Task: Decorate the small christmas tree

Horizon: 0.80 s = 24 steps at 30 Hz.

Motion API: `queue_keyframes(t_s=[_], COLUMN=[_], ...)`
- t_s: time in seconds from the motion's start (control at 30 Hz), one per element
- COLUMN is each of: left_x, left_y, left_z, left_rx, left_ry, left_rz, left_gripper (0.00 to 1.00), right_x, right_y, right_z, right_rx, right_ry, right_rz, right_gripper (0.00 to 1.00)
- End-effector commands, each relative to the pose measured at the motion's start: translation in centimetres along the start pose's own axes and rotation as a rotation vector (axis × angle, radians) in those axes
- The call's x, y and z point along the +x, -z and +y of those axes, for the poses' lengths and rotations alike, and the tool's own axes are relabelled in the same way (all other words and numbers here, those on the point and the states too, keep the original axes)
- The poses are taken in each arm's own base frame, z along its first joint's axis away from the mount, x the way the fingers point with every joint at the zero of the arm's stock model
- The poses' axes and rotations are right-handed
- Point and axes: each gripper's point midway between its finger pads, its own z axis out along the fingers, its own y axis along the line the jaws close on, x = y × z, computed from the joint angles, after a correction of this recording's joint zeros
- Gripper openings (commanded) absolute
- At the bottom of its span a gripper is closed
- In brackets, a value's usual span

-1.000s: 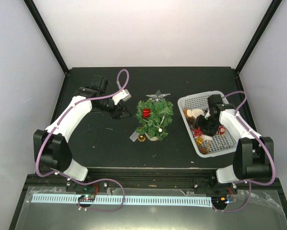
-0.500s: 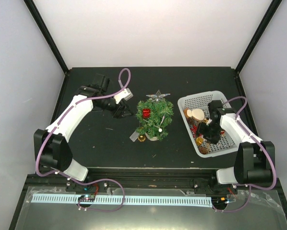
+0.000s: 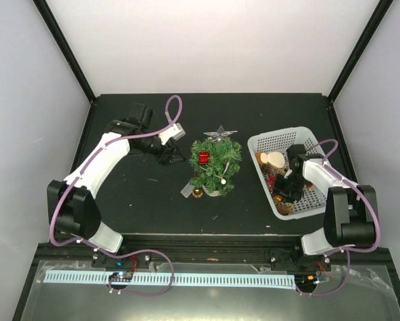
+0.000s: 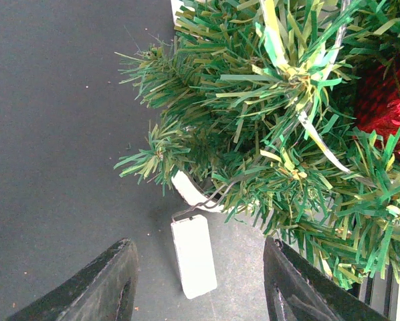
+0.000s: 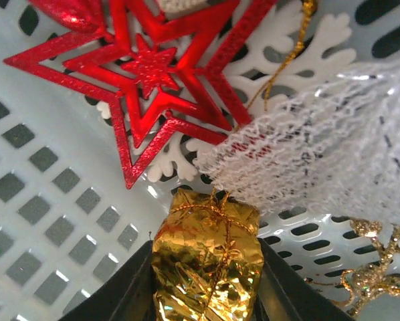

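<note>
Your right gripper [image 5: 207, 267] clamps a gold foil parcel [image 5: 208, 257] in the basket [image 3: 260, 142] near the tabletop's right edge. Left gripper [image 4: 196, 287] open, empty, beside the tree [image 3: 215, 164].

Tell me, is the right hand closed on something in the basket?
Yes, shut on the gold foil gift box: the right hand shows its black fingers pressed against both sides of it, above the basket floor.

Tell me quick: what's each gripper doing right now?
Left gripper: open, holding nothing, beside the small green christmas tree.
Right gripper: fingers closed on a gold foil gift-box ornament.
</note>
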Motion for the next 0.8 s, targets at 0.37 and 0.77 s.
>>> queue_keyframes(t_s=[0.37,0.77], left_x=[-0.6,-0.8], left_y=[0.4,0.4], left_z=[-0.4,-0.4], left_rx=[0.000,0.007], left_ry=[-0.015,-0.010], left_rz=[-0.007,-0.001], left_gripper=[0.53,0.54], right_x=[-0.2,0.9], right_y=[7.5,17.0], right_z=[1.5,7.9], right_rx=[-0.042,-0.241], right_ry=[0.038,0.242], right_rz=[-0.156,-0.349], right_gripper=[0.36,0.33])
